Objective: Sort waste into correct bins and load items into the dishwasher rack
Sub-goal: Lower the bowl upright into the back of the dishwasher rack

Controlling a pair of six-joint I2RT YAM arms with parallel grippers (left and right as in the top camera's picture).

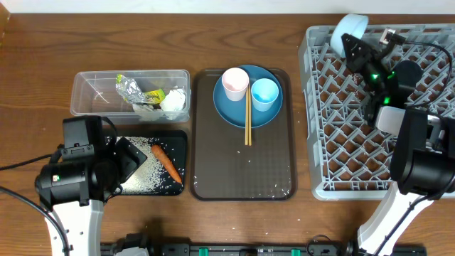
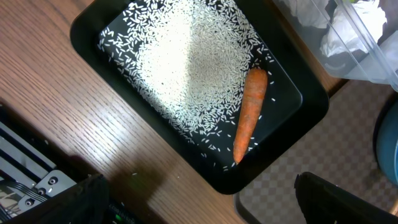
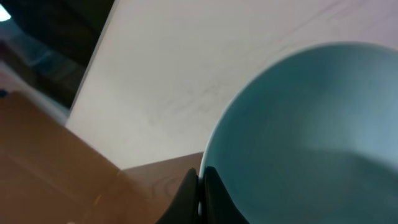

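A brown serving tray (image 1: 242, 178) with rounded corners and a finely checked floor lies lengthwise on the wooden surface (image 1: 213, 35), whose grain runs left to right on every side of the tray. Far to the tray's left, at the back edge, a tan object (image 1: 2, 25) is cropped beyond recognition. The right wrist view shows a pale flat panel (image 3: 186, 62).

My right pincer (image 3: 200, 185) pinches the pale-blue bowl (image 1: 352, 28), tilted over the grey rack (image 1: 334, 142) at its far corner; carrot (image 1: 166, 163) and rice (image 1: 146, 179) lie in the black tray (image 1: 178, 142); foil (image 1: 129, 88), wrapper (image 1: 153, 94) and tissues (image 1: 173, 102) sit in the clear tub (image 1: 89, 92)
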